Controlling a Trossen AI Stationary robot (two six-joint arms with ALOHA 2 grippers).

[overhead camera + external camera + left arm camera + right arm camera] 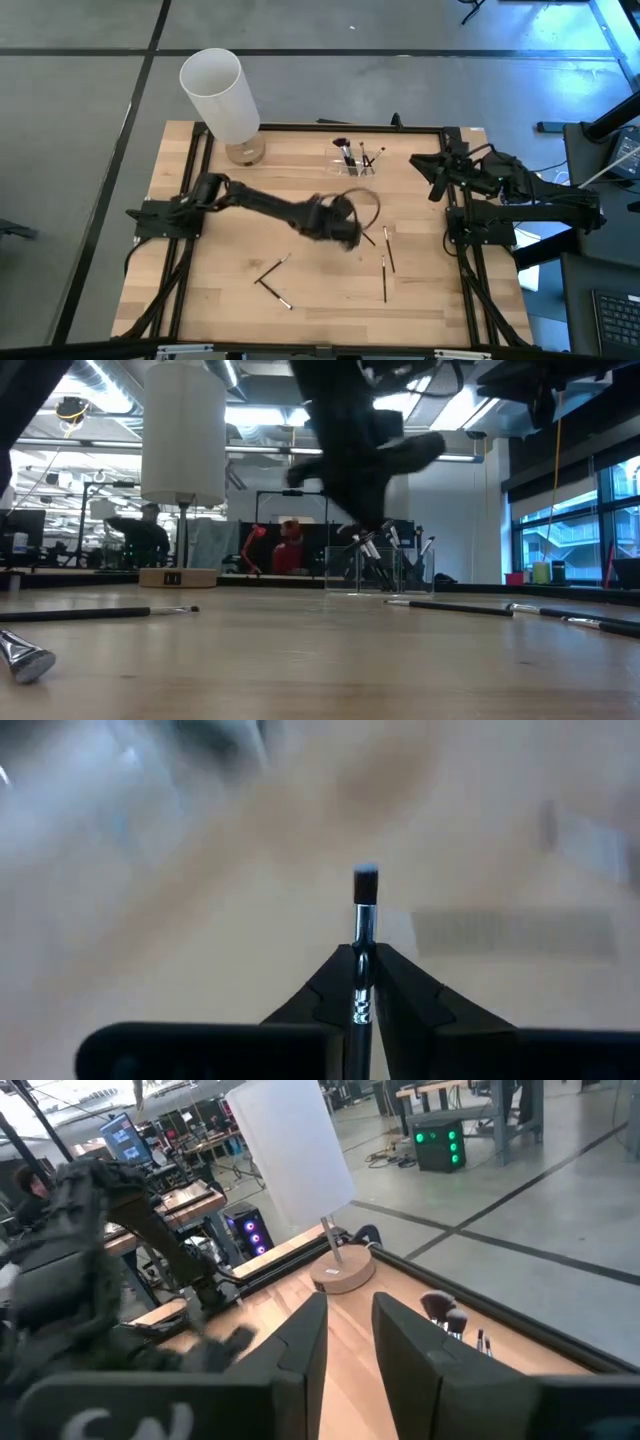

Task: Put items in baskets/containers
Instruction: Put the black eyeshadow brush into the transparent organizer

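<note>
Black-handled brush [364,915] clamped in left gripper [362,982], handle end hidden, clear organizer [357,160] faint

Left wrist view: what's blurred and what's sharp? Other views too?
Left wrist view: table smeared, but the brush in the left gripper is sharp. High view: left arm's wrist end blurred, loose brushes crisp. Low view: gripper a dark blur, backlit by ceiling lights. Right wrist view: left arm smeared.

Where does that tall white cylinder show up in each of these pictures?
High view: white cylinder, table's far left corner.
Low view: upper left.
Left wrist view: not visible.
Right wrist view: top centre.
Shared landmark: clear organizer holding brushes, also at.
</note>
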